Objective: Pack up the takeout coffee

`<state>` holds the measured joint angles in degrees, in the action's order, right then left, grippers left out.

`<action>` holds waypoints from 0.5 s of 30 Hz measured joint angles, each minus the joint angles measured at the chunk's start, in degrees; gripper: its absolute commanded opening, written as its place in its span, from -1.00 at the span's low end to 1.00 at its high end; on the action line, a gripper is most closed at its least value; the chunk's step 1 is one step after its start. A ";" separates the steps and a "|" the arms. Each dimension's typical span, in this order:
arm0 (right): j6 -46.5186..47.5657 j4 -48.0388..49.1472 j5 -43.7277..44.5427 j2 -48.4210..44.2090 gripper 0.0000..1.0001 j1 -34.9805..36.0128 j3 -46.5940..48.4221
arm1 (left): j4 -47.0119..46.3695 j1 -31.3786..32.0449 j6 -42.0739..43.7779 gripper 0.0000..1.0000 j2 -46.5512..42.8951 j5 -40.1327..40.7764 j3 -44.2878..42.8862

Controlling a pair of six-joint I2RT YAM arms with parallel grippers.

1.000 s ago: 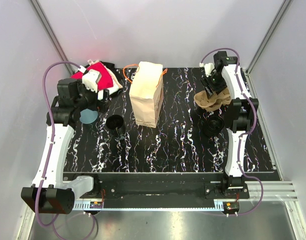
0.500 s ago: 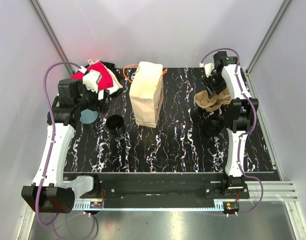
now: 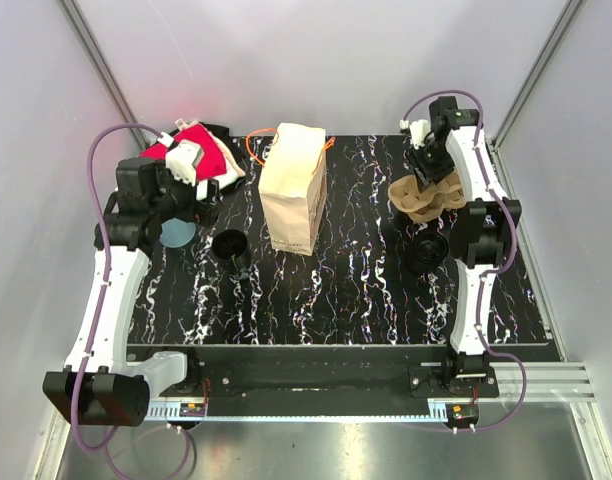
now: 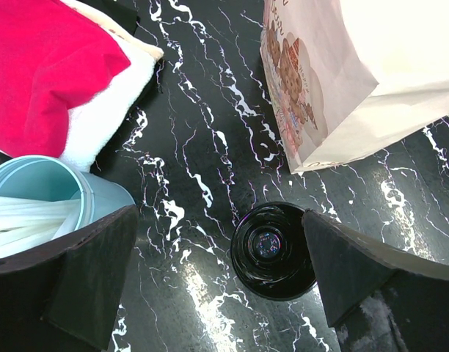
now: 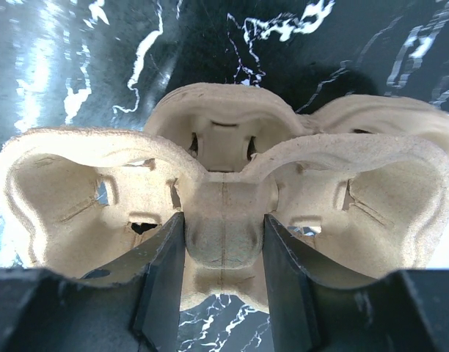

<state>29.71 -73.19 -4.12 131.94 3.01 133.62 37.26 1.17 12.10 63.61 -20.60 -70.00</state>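
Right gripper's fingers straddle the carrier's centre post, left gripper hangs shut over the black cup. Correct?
No: the left gripper is wide open over the black cup, as the left wrist view shows. The right gripper does straddle the centre post of the carrier.

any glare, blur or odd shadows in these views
Top external: sharp and evenly lit, a faint red cast on the wall behind the red cloth. Left wrist: sheen on the glossy table, a highlight inside the black cup, left gripper's fingers dark and soft. Right wrist: glare on the table upper left, cardboard cup carrier sharp, right gripper's fingers in shadow.
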 measured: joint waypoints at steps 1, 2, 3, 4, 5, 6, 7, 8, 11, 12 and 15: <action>-0.02 0.00 -0.02 -0.92 -0.09 0.11 0.00 | 0.09 0.00 0.02 0.98 0.02 0.00 -0.07; -0.02 -0.04 -0.02 -1.90 -0.09 0.28 0.15 | 0.31 0.00 0.02 0.98 0.09 -0.02 -0.24; -0.02 -0.04 -0.04 -2.89 -0.09 0.52 0.50 | 0.57 0.00 0.04 0.98 0.24 -0.02 -0.59; -0.02 -0.11 0.00 -3.89 -0.09 0.98 1.14 | 0.63 0.00 0.07 0.98 0.46 -0.07 -1.07; 0.00 -0.11 0.02 -4.74 -0.09 1.33 1.73 | 0.76 -0.02 0.09 0.98 0.79 -0.20 -1.75; 0.00 -0.11 0.02 -5.73 -0.08 1.95 2.62 | 0.83 -0.04 0.13 0.98 1.16 -0.33 -2.56; 0.02 -0.13 0.07 -6.64 -0.08 2.71 3.74 | 0.92 -0.07 0.28 0.98 1.55 -0.57 -3.39; 0.04 -0.13 0.11 -7.41 -0.09 3.56 5.07 | 1.14 -0.07 0.48 0.98 1.97 -0.83 -4.31; 0.04 -0.07 0.35 -9.22 -0.09 6.64 9.68 | 1.99 -0.04 1.22 0.98 3.15 -1.86 -6.78; 0.04 0.07 0.61 -9.64 -0.08 7.78 11.50 | 2.47 -0.04 1.46 0.98 3.78 -2.19 -7.91; 0.07 0.72 2.19 -10.54 -0.07 11.23 15.74 | 3.63 -0.04 1.64 0.98 6.29 -3.34 -12.07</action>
<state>29.78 -72.47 -1.93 121.40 14.24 149.36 40.88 1.13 13.74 69.91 -23.94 -82.06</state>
